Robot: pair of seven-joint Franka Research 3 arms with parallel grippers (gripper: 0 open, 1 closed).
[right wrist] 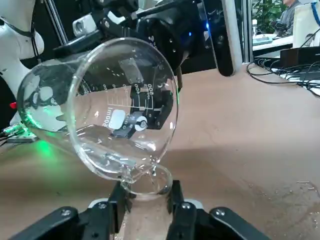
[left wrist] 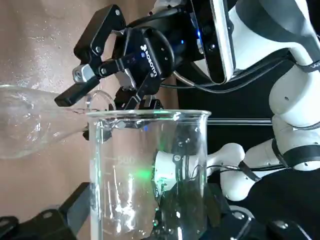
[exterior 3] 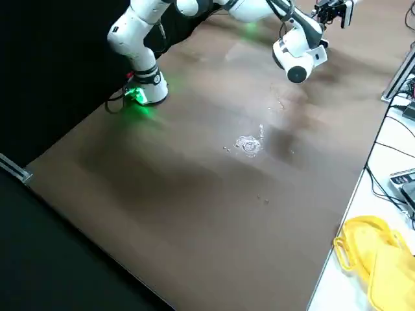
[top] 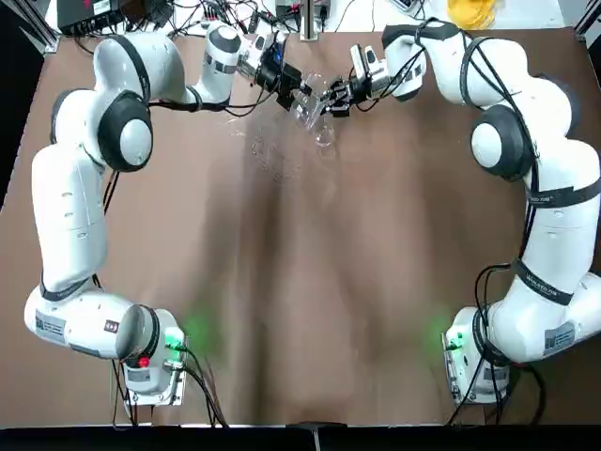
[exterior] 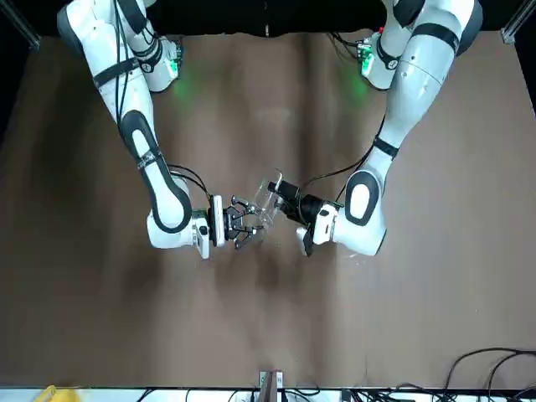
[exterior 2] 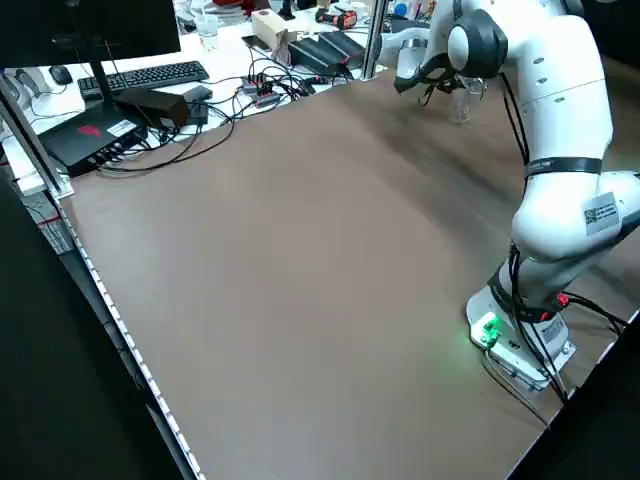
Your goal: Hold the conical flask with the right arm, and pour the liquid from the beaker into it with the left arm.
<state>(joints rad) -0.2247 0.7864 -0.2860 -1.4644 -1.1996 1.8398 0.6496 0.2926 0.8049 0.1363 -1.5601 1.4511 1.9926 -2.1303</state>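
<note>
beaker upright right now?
No. In the right wrist view the beaker lies tipped far over, its spout at the flask mouth, which the right gripper holds between its fingers.

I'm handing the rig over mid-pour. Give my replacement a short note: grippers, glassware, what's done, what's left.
Right gripper: shut on the conical flask at its neck, far side of the table.
Left gripper: shut on the beaker, tipped with its spout over the flask mouth.
Done: both picked up, pour started. Droplets lie on the table.
Left: finish pouring, right the beaker, set both down.
</note>
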